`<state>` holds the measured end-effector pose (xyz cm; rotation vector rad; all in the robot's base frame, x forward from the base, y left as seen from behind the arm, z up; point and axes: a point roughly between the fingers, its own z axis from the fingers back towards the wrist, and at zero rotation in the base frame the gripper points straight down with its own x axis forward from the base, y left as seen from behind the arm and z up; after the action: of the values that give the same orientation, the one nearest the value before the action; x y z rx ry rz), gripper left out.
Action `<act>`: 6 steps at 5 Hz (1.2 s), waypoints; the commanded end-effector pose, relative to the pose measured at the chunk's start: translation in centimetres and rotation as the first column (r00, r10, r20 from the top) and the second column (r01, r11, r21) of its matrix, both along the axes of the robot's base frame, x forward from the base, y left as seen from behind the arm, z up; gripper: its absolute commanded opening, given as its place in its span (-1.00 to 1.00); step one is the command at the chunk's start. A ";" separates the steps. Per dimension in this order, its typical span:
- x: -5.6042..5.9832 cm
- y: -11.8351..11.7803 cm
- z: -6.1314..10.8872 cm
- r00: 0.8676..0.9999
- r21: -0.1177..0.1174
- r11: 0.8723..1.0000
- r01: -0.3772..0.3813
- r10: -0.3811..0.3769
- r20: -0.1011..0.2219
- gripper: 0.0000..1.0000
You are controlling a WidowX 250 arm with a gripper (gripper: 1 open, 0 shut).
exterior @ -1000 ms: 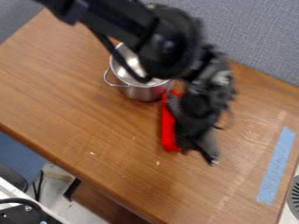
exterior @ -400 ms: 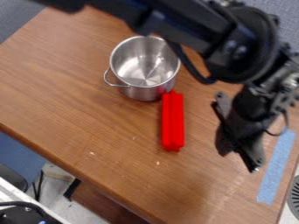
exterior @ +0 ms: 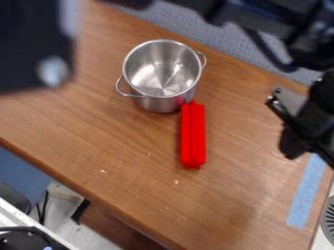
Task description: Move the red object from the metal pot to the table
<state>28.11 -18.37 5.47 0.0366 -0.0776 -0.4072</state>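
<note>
The red object [exterior: 192,135], a bright red bar, lies flat on the brown wood table [exterior: 78,112], just right of and below the metal pot [exterior: 163,74]. The shiny steel pot stands upright with nothing inside it. My gripper [exterior: 298,146] is a dark, blurred shape at the right edge, well clear of the red bar and holding nothing. Its jaws look open, though blur hides the fingertips. Blurred parts of the arm cross the top and the upper left of the view.
A strip of blue tape [exterior: 307,195] runs along the table near its right edge. The table's front edge drops off at lower left, with floor clutter below. A grey wall stands behind the table.
The gripper was right over the red bar a second ago. It has since moved right and up, away from the bar, which stays on the table beside the pot.
</note>
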 end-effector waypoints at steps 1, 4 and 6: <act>0.1 0.9 -1.1 0.996 -0.036 0.999 0.020 -0.017 0.087 -1.00; -4.5 3.0 -3.0 0.988 0.007 0.995 0.102 -0.102 0.118 -1.00; -3.3 -1.8 1.1 0.985 0.051 0.991 0.125 -0.130 0.110 -1.00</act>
<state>23.77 -19.32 5.23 0.1148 -0.1361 -0.5315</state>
